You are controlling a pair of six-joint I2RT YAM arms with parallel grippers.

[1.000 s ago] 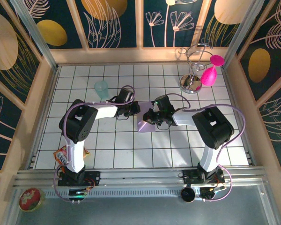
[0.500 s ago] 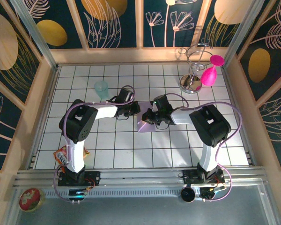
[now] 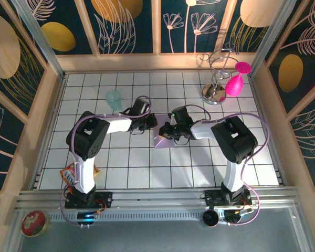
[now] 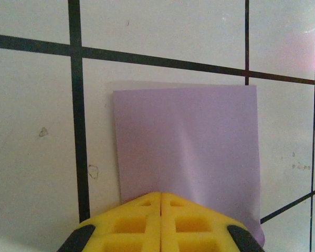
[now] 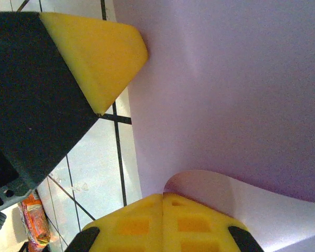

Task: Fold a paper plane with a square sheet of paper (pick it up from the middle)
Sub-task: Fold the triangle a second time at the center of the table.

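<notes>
The square sheet of paper (image 3: pixel 161 142) is pale lilac and lies on the white tiled floor between the two arms. In the left wrist view the sheet (image 4: pixel 189 142) lies flat, and my left gripper (image 4: pixel 161 195) is shut with its yellow tips resting on the near edge. From above, the left gripper (image 3: pixel 154 123) sits at the sheet's far left corner. My right gripper (image 3: pixel 166 131) is shut on a curled-up edge of the sheet (image 5: pixel 226 79), which rises to the closed tips (image 5: pixel 163 195). The left gripper's yellow finger (image 5: pixel 94 52) shows beside the sheet's edge.
A translucent teal cup (image 3: pixel 114 98) stands at the back left. A wire stand (image 3: pixel 215 93) with a pink bulb (image 3: pixel 233 84) is at the back right. A snack packet (image 3: pixel 69 173) lies by the left arm's base, and a red tin (image 3: pixel 33 222) sits off the table's front left.
The right arm has crept slightly left and away, its gripper edging further over the sheet. The left arm and the sheet have hardly moved.
</notes>
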